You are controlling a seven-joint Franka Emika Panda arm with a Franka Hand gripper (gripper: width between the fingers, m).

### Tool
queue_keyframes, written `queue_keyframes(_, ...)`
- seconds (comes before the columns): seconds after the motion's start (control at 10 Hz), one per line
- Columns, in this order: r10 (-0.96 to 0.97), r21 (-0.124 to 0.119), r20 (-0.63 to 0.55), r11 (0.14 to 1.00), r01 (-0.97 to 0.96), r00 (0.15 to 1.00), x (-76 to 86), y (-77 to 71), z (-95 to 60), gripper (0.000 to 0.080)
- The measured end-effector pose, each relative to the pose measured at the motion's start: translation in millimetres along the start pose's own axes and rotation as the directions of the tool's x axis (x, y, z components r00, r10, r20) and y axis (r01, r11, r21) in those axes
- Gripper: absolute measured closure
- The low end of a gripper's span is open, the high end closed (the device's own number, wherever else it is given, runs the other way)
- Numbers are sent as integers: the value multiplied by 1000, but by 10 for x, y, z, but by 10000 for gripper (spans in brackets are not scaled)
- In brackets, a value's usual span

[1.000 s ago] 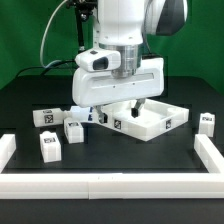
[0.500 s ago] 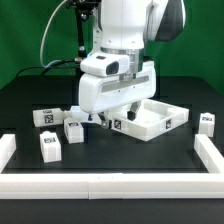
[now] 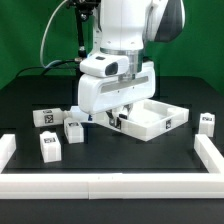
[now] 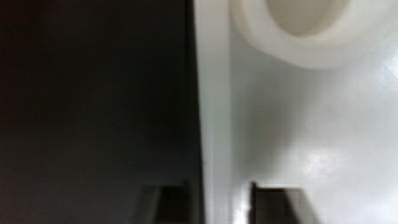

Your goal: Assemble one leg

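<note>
The large flat white tabletop (image 3: pixel 152 120) lies on the black table right of centre. My gripper (image 3: pixel 117 116) is down at its wall on the exterior view's left. In the wrist view my gripper (image 4: pixel 221 205) has its two dark fingertips (image 4: pixel 169 205) on either side of the tabletop's thin white wall (image 4: pixel 214 110), closed in on it. A round raised socket (image 4: pixel 306 30) of the tabletop shows beyond. Three small white tagged legs (image 3: pixel 44 117), (image 3: pixel 74 129), (image 3: pixel 50 145) lie to the exterior view's left. A fourth leg (image 3: pixel 206 122) lies at the right.
A white rail (image 3: pixel 110 186) runs along the table's front, with raised ends at the exterior view's left (image 3: pixel 7 148) and right (image 3: pixel 209 152). The arm's body hides the table behind the tabletop.
The arm came down onto the tabletop's wall between one second ago and half a second ago. Since then it has barely moved. The legs and the tabletop have stayed in place.
</note>
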State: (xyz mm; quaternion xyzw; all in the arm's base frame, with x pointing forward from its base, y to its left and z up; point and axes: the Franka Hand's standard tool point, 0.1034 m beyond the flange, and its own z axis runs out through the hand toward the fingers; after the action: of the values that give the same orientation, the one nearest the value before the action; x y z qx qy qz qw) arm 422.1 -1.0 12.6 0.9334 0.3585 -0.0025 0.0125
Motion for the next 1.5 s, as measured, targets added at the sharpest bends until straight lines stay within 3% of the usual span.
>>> queue_keyframes(0.2, 7, 1, 0, 1000, -7, 1000, -12, 19, -19, 746)
queue_keyframes(0.4, 122, -11, -19, 992, -122, 992, -112, 244, -258, 746)
queue_keyframes(0.7, 463, 70, 83, 881, -469, 882, -202, 455, -669, 746)
queue_keyframes(0.8, 492, 65, 67, 866, -496, 868, -196, 679, -787, 745)
queue_keyframes(0.9, 497, 59, 58, 864, -499, 866, -189, 762, -824, 745)
queue_keyframes(1.3, 492, 61, 70, 866, -496, 868, -205, 717, -779, 745)
queue_keyframes(1.4, 565, 50, 78, 821, -569, 821, -137, 738, -757, 745)
queue_keyframes(1.5, 653, 22, 80, 754, -657, 753, 76, 837, -725, 745)
